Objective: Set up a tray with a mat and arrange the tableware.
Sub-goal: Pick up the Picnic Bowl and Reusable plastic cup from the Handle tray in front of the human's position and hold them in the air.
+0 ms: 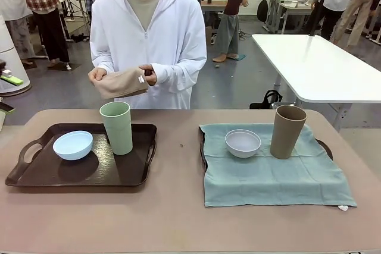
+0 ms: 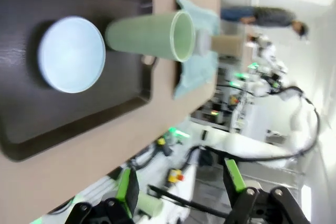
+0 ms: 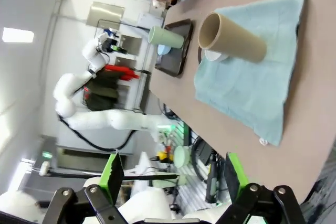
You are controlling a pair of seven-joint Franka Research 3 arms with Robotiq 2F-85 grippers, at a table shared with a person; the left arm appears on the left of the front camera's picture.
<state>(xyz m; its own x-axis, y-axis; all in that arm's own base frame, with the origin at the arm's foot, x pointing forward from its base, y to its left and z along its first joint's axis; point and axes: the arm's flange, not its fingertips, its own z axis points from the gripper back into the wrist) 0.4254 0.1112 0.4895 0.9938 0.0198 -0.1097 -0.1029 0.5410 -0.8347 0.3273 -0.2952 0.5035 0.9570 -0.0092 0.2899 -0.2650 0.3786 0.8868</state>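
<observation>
Green cup [image 2: 149, 36] — well clear of left end effector [image 2: 180, 182].

From the front we look across the table [image 1: 178, 224] at the person [image 1: 149, 34] standing at its far side. Our left wrist camera, rolled sideways, hangs near the dark tray [image 2: 31, 124]; our right wrist sits farther back. All three views share the light green cup [image 1: 116, 128]

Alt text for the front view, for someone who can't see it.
A person in white holds a folded beige cloth behind a table. The left dark tray carries a pale blue bowl and light green cup; on the right, a teal mat over a second tray holds a greyish-white bowl and brown cup.
</observation>
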